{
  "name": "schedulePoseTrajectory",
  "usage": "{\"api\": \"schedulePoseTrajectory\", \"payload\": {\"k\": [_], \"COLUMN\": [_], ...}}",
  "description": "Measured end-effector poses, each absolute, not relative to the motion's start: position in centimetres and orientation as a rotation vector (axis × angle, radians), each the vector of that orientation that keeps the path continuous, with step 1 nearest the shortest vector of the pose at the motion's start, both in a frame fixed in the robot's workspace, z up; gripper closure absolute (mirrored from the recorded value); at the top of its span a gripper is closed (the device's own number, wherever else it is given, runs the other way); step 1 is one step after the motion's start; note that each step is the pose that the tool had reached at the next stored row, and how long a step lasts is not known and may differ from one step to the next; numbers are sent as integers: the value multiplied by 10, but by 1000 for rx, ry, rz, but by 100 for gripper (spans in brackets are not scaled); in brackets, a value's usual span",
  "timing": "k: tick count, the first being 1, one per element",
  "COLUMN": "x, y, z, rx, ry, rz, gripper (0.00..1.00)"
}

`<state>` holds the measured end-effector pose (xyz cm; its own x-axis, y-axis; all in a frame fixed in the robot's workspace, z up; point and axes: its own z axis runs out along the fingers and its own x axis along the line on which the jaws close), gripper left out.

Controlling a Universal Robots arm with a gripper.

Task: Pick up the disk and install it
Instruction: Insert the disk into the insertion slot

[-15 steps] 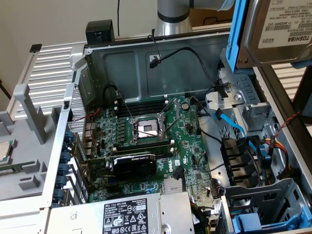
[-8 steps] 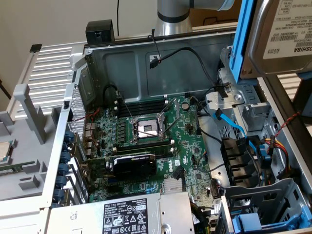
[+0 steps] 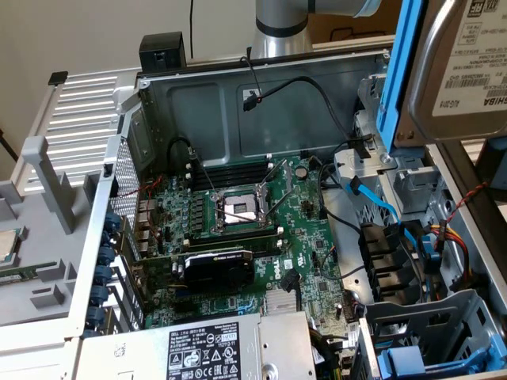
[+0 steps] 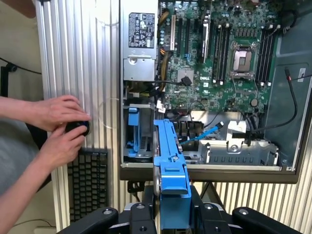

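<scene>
End effector (image 4: 173,218) is clamped on the disk (image 4: 170,161); on my wrist feed its dark fingers (image 4: 145,212) press against either side of the bright blue rail. On the exterior feed I see the disk (image 3: 463,67) as a flat silver-grey metal drive, tilted, with a blue rail along its edge and a white label bearing barcodes and the letters "SHIBA". It sits between the fingers and juts out ahead of them, held in the air above the open computer case (image 3: 214,111). Ahead of the end effector lies the green motherboard (image 4: 209,73), marked "DELL", and nearer to it a drive bay (image 4: 134,131) with blue fittings
</scene>
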<state>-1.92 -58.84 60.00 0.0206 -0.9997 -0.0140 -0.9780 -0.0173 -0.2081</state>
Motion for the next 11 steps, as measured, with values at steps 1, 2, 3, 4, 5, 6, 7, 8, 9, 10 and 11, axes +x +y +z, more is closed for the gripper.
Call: {"api": "schedulePoseTrajectory", "payload": {"k": [1, 2, 3, 4, 5, 6, 7, 8, 9, 10, 11], "x": [-19, -19, -19, -19, -19, -19, -19, -19, -19, -18, -18], "y": [-589, -590, -591, -592, -592, -593, -594, -595, -595, -596, -596], "z": [599, 598, 596, 595, 593, 591, 589, 588, 586, 584, 583], "rx": [-2122, -2119, -2116, -2114, -2111, -2109, -2106, -2104, -2102, -2100, -2097], "ry": [2086, 2088, 2090, 2092, 2094, 2097, 2099, 2102, 2104, 2106, 2109], "rz": [-205, -206, -208, -208, -209, -209, -210, -210, -210, -211, -211], "gripper": [63, 63, 63, 63, 63, 63, 63, 63, 63, 63, 63]}}
